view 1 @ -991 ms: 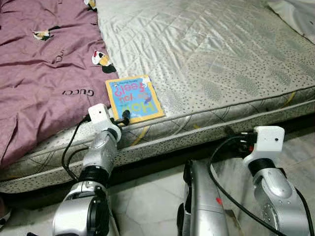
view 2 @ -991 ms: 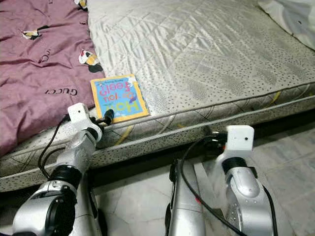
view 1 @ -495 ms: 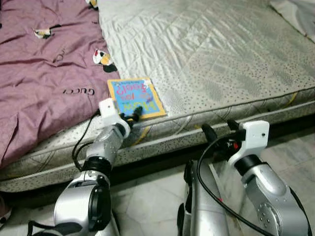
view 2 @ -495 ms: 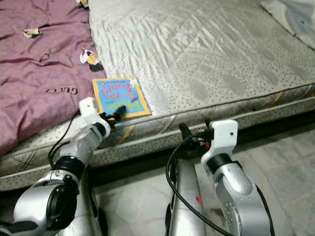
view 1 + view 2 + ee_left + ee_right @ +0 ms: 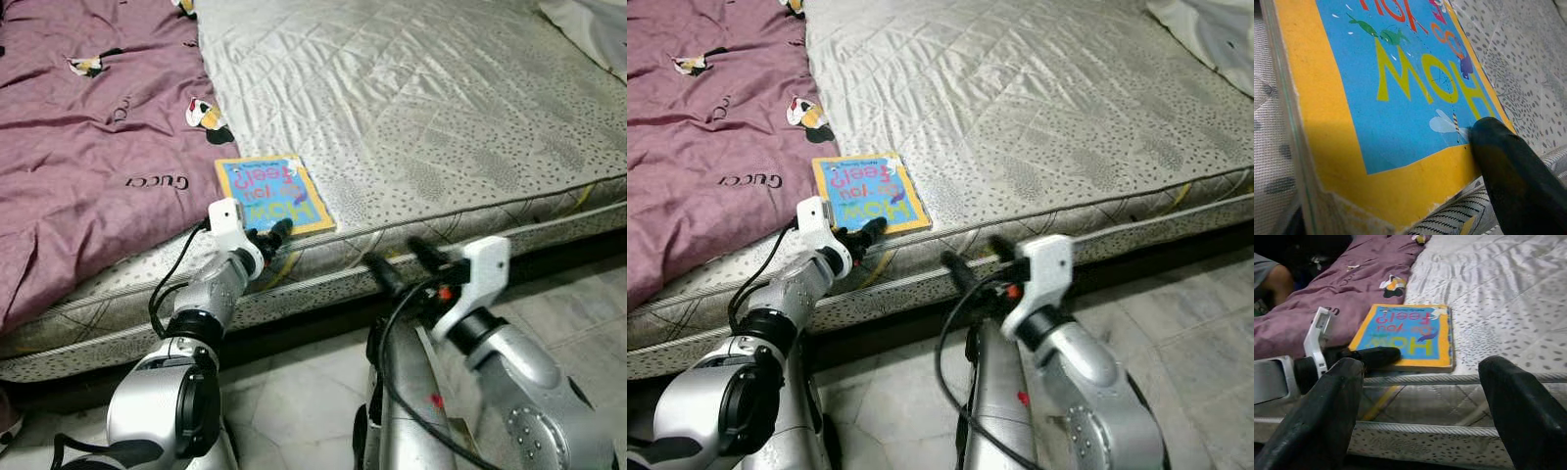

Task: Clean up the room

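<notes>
Barely started on the cleanup, judging from how things lay. Biggest thing around: a wide grey-white quilted mattress [image 5: 421, 117] low on a pale tiled floor [image 5: 294, 392], with a rumpled mauve bedspread printed with little cartoon patches [image 5: 88, 147] over the robot's left part of it, and a bit of white bedding [image 5: 588, 20] in the far right corner. Still lying flat near the front edge of the mattress, just beside the bedspread's hem: a square yellow-bordered blue board book with colourful lettering [image 5: 274, 194], not lifted and not put away anywhere. No box, basket or shelf to be seen, so nothing to report on containers or contents, and no telling where the book was meant to end up. Left gripper [image 5: 269, 235] right at the book's near edge, one black finger [image 5: 1513, 171] resting on top of the cover near the corner; couldn't tell whether its fingers were spread or pinched, since the other one was out of sight. Right gripper [image 5: 405, 264] higher up in front of the mattress side, apart from the book, holding nothing, fingers clearly spread wide with the book showing between them in its wrist view. Probably everything left to do: grab, lift, carry off.
</notes>
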Controlling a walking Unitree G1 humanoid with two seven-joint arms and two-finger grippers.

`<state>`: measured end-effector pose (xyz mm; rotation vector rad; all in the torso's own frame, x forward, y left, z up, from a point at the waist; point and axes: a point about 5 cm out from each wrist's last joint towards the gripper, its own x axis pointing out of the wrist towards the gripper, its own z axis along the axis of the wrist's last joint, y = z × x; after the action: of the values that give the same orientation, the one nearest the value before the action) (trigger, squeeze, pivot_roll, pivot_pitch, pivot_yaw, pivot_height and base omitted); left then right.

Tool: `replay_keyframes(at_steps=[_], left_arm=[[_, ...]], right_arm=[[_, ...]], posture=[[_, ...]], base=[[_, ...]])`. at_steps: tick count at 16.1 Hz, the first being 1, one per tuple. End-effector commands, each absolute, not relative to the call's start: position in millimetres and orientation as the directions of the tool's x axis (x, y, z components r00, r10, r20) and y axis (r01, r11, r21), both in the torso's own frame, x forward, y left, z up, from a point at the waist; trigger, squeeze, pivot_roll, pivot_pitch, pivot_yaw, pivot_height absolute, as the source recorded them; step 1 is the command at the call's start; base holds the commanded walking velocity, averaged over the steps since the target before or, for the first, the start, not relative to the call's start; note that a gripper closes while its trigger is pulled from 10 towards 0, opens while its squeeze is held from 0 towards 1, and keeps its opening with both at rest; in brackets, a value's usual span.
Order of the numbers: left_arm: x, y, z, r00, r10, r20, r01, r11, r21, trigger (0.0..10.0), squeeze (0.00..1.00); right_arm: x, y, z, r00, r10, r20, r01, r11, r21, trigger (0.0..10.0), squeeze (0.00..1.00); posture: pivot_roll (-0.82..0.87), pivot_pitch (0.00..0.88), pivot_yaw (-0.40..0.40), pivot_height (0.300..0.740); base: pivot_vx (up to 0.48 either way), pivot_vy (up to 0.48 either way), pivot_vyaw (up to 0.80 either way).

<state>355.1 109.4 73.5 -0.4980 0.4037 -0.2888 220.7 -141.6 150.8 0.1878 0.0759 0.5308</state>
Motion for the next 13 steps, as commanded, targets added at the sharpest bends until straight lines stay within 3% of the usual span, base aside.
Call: replay_keyframes(at_steps=[1, 7, 8, 10, 11, 13], left_arm=[[345, 106, 57, 0.850, -0.382, -0.362, 0.150, 0.835, -0.529, 0.0, 0.00], [354, 120, 74, 0.900, -0.344, -0.268, 0.148, 0.819, -0.554, 0.0, 0.00], [356, 121, 78, 0.909, -0.337, -0.246, 0.156, 0.821, -0.548, 10.0, 0.00], [357, 123, 81, 0.920, -0.326, -0.218, 0.144, 0.797, -0.587, 10.0, 0.00], [357, 124, 81, 0.924, -0.318, -0.214, 0.131, 0.787, -0.602, 10.0, 1.00], [356, 126, 78, 0.922, -0.317, -0.224, 0.116, 0.775, -0.621, 10.0, 1.00]], right_arm=[[220, -144, 149, 0.862, 0.506, -0.032, -0.490, 0.848, 0.203, 10.0, 0.00], [227, -149, 143, 0.882, 0.469, -0.053, -0.454, 0.874, 0.173, 10.0, 0.00], [227, -148, 142, 0.883, 0.466, -0.053, -0.452, 0.875, 0.174, 10.0, 0.00], [227, -148, 141, 0.884, 0.464, -0.055, -0.449, 0.877, 0.170, 10.0, 0.00], [228, -147, 140, 0.886, 0.461, -0.056, -0.447, 0.879, 0.166, 10.0, 0.00], [228, -147, 139, 0.886, 0.460, -0.057, -0.448, 0.880, 0.157, 10.0, 0.00]], posture=[[-0.16, 0.113, -0.034, 0.480], [-0.15, 0.105, -0.027, 0.480], [-0.14, 0.104, -0.027, 0.480], [-0.14, 0.105, -0.027, 0.480], [-0.14, 0.106, -0.027, 0.480], [-0.14, 0.105, -0.026, 0.480]], base=[[0.000, 0.000, 0.00], [0.000, 0.000, 0.00], [0.000, 0.000, 0.00], [0.000, 0.000, 0.00], [0.000, 0.000, 0.00], [0.000, 0.000, 0.00]])
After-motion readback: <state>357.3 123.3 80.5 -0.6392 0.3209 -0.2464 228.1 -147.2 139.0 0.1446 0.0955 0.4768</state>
